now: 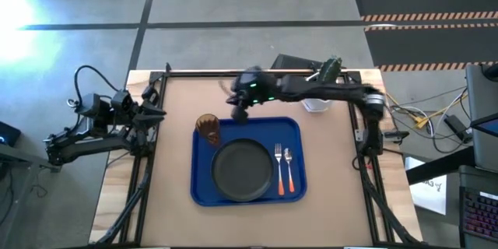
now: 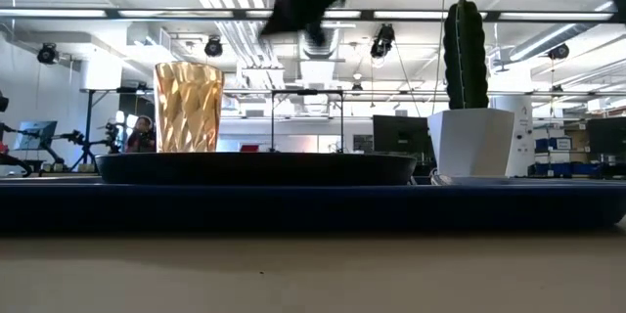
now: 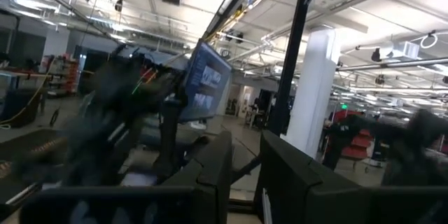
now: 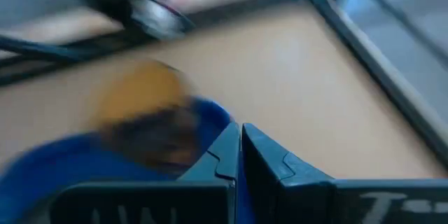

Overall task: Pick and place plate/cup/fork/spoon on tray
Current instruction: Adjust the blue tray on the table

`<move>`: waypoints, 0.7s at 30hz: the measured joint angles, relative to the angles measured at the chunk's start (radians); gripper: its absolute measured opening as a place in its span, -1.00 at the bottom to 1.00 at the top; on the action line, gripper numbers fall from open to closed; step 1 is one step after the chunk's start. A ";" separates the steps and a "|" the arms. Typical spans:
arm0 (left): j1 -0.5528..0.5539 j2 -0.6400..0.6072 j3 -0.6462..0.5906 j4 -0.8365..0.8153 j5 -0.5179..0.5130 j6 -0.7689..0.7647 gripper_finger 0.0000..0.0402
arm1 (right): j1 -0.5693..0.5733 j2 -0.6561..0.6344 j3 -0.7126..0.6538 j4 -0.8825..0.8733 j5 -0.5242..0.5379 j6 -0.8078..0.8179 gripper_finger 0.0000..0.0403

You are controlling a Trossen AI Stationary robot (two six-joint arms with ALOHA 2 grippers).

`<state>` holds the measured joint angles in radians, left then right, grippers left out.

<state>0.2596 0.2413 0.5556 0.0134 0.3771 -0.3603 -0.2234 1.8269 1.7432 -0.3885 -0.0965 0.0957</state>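
The blue tray (image 1: 204,191) lies at the table's middle. On it rest the black plate (image 1: 243,170), the amber cup (image 1: 207,127) upright at its far left corner, and the fork (image 1: 278,163) and spoon (image 1: 289,167) side by side on its right, orange handles toward the near edge. In the low view the cup (image 2: 189,108) stands behind the plate (image 2: 254,168). My right gripper (image 1: 241,110) hovers above the tray's far edge, right of the cup, shut and empty; it also shows in its wrist view (image 4: 240,147). My left gripper (image 1: 156,113) waits at the table's left edge, its fingers a little apart (image 3: 245,175).
A white pot with a green cactus (image 1: 320,85) stands at the table's far right; it also shows in the low view (image 2: 472,142). Bare tabletop lies on the left (image 1: 156,194) and right (image 1: 334,194) of the tray.
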 joint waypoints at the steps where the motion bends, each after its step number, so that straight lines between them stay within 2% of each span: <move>1: 0.000 -0.001 0.000 -0.005 0.000 0.000 -0.71 | 0.014 -0.053 0.000 -0.008 -0.026 -0.033 -0.96; 7: 0.000 -0.006 0.000 -0.009 0.000 -0.001 -0.71 | 0.147 -0.362 0.004 -0.045 -0.011 -0.135 -0.96; 10: 0.000 -0.019 0.000 -0.018 0.001 0.037 -0.71 | 0.231 -0.471 0.004 -0.135 -0.009 -0.170 -0.96; 15: 0.000 -0.051 0.003 -0.184 0.010 0.231 -0.71 | 0.388 -0.556 0.004 -0.289 -0.010 -0.196 -0.96; 21: 0.000 -0.067 0.001 -0.304 0.010 0.277 -0.71 | 0.541 -0.589 0.003 -0.451 -0.011 -0.241 -0.96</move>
<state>0.2596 0.1742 0.5564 -0.2903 0.3866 -0.0836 0.3172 1.2380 1.7461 -0.8399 -0.1074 -0.1456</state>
